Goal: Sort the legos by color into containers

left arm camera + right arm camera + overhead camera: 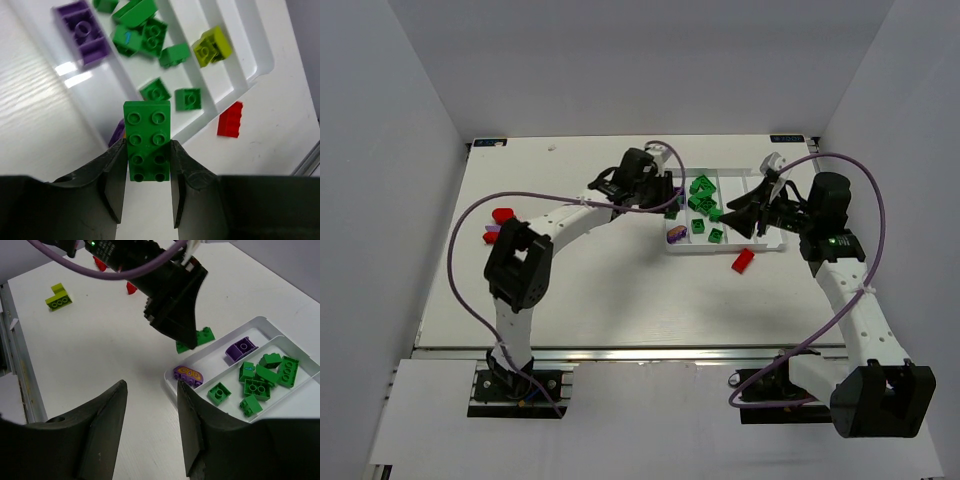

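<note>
Low in the centre of the left wrist view, my left gripper (147,150) is clamped across the long sides of a green two-by-four brick (147,122), studs toward the camera and its far half sticking out past the fingertips. Beneath it lies the white tray (260,65). A purple brick (82,32) sits in the channel at upper left, a heap of green bricks (142,27) fills the next channel to the right, and a yellow-green brick (212,46) lies in the one after that. A red brick (231,120) rests on the table (40,100) just outside the tray's rim at centre right. The held brick appears to hang over the tray's near end, close to the divider between the purple and green channels. I would therefore nudge it toward the upper right of this view until it is squarely over the green heap. Then I would go low before letting go, since a high drop could bounce it into a neighbouring channel. My right gripper (150,390) has its fingers apart with nothing between them, above the tray. I would hold it clear of the left arm.
</note>
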